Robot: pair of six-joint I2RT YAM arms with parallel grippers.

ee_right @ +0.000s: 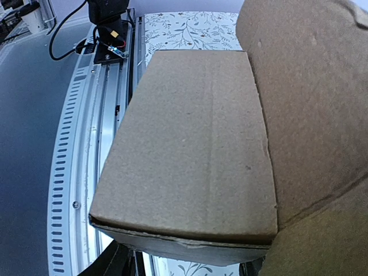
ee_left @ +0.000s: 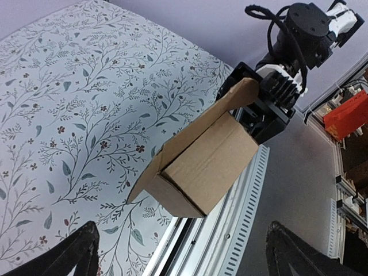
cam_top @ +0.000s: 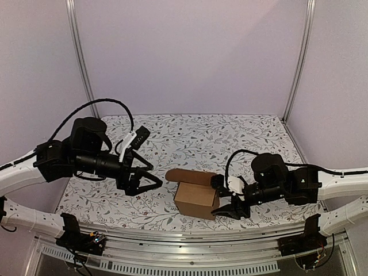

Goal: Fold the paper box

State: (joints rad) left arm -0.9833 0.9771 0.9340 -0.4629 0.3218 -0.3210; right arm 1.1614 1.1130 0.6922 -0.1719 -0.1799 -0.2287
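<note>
Two arms in view, one task piece. Paper box [cam_top: 195, 198]: plain brown cardboard, folded up into a small rectangular body, seen against the floral-print table [cam_top: 190, 135] towards its near edge. One long flap [cam_top: 190, 176] stands open off the box's far top edge, leaning back and slightly curled.

Left of the box: left gripper [cam_top: 157, 176], fingers spread wide, tips aimed at the box, a clear gap between them and the cardboard, nothing held. Left wrist view confirms it: both dark fingers [ee_left: 77, 253] low in frame, the box well ahead of them.

Right of the box: right gripper [cam_top: 215, 198], one finger at each side of the box's right end. Cardboard fills the right wrist view. Cannot tell whether the fingers press on the box or only straddle it.

Near side of the box: slotted aluminium rail [cam_top: 172, 233] along the table edge. Beyond the box's right end, off the table: a red object [ee_left: 347, 114], unclear what.
</note>
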